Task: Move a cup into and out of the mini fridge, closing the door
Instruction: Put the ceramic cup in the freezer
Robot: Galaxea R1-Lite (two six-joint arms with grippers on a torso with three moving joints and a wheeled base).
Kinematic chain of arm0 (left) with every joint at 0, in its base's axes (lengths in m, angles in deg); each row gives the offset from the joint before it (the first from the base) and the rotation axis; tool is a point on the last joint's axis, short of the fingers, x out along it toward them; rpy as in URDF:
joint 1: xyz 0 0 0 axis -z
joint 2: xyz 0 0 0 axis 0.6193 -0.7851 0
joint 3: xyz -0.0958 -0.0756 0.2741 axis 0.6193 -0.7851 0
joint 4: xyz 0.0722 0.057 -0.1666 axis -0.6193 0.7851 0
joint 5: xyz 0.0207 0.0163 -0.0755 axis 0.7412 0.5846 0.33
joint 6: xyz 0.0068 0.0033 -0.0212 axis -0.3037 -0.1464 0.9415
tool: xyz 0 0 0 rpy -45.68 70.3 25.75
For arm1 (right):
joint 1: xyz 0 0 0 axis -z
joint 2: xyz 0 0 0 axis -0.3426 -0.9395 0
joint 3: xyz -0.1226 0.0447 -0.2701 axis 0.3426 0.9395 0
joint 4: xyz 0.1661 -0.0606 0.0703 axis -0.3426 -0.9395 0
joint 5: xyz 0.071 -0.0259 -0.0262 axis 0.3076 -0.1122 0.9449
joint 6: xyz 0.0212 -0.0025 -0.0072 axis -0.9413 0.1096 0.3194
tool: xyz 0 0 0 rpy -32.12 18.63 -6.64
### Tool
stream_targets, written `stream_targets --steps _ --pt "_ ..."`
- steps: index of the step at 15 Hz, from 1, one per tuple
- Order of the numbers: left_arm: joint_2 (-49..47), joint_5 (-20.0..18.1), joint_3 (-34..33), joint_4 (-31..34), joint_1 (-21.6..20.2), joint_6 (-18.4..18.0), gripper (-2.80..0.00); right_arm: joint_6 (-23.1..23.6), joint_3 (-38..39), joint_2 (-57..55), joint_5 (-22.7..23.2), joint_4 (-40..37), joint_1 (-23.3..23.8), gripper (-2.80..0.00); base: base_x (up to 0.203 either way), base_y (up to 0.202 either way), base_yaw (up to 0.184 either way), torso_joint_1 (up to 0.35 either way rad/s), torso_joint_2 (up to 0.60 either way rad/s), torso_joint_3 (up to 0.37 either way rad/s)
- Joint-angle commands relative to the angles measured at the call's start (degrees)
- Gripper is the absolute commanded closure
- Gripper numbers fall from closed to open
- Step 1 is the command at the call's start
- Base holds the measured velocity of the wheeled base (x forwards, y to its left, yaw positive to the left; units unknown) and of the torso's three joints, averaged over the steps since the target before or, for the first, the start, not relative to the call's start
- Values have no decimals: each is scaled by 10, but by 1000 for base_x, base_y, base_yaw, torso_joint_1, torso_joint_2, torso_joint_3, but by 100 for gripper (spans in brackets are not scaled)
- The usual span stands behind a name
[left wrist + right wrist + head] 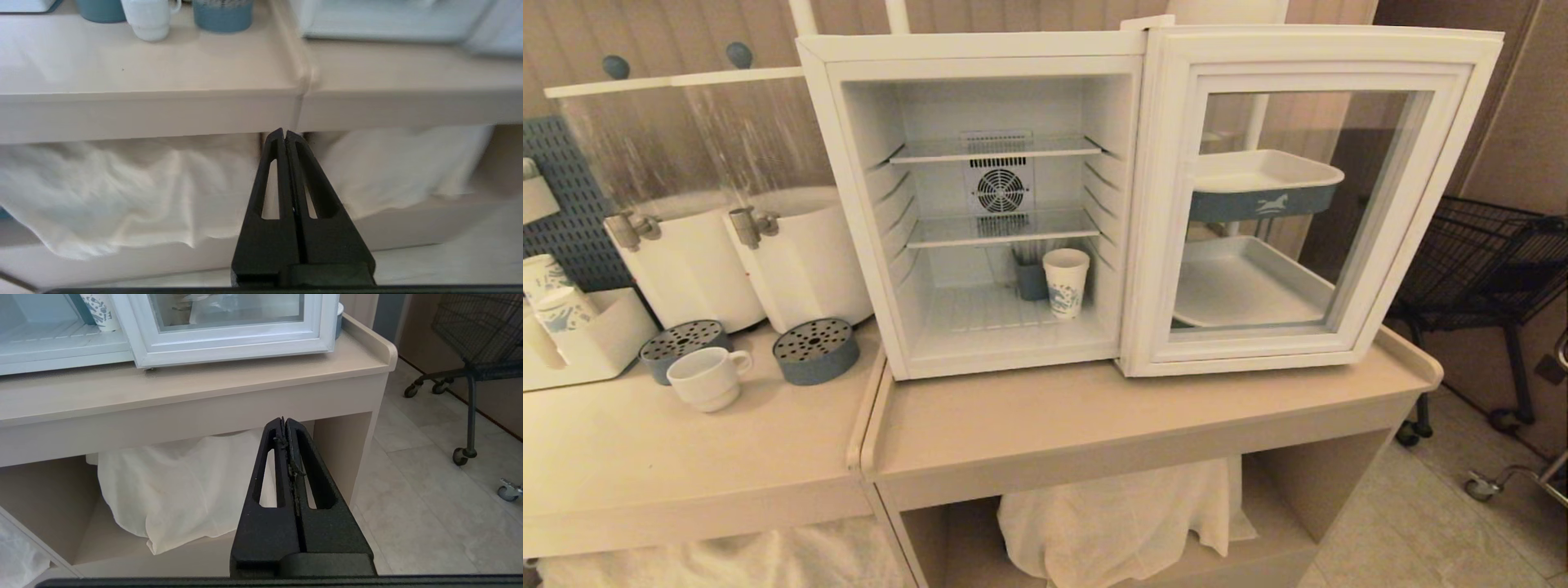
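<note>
The cup (709, 377) is small, white and squat, with a stepped base and a small handle. It stands on the left counter in front of the dispensers, and its lower part shows in the left wrist view (149, 18). The mini fridge (980, 49) stands open on the right counter. Its door (1168, 204) is swung out to the right, and the glass window shows in the right wrist view (229, 339). My left gripper (284, 132) is shut and empty, low in front of the counter edge. My right gripper (284, 420) is shut and empty below the right counter. Neither arm shows in the head view.
A blue-printed paper cup (1066, 280) and a small blue holder (1031, 282) stand on the fridge floor. Two white dispensers (809, 261) and two blue drip cups (815, 349) stand behind the cup. White cloth (1119, 523) fills the space under the counters. A black cart (1486, 261) stands at right.
</note>
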Motion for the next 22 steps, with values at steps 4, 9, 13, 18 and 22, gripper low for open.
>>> stream_targets --steps 4,9,13,18,22 --pt "2 -6 -149 -212 1 -48 0 -1 0 -1 0 0 0 0 0 0 0 0 0 0" --pt "2 -6 -149 -213 1 -45 0 -1 0 -1 0 0 0 0 0 0 0 0 0 0" --pt "2 -6 -149 -213 1 -45 0 -1 3 0 0 6 0 0 0 0 0 0 0 0" --pt "2 -6 -149 -213 1 -44 0 -1 4 1 0 14 0 0 0 0 0 0 0 0" --pt "2 -6 -149 -213 1 -44 0 7 5 1 2 14 0 0 -1 -4 45 2 1 2"
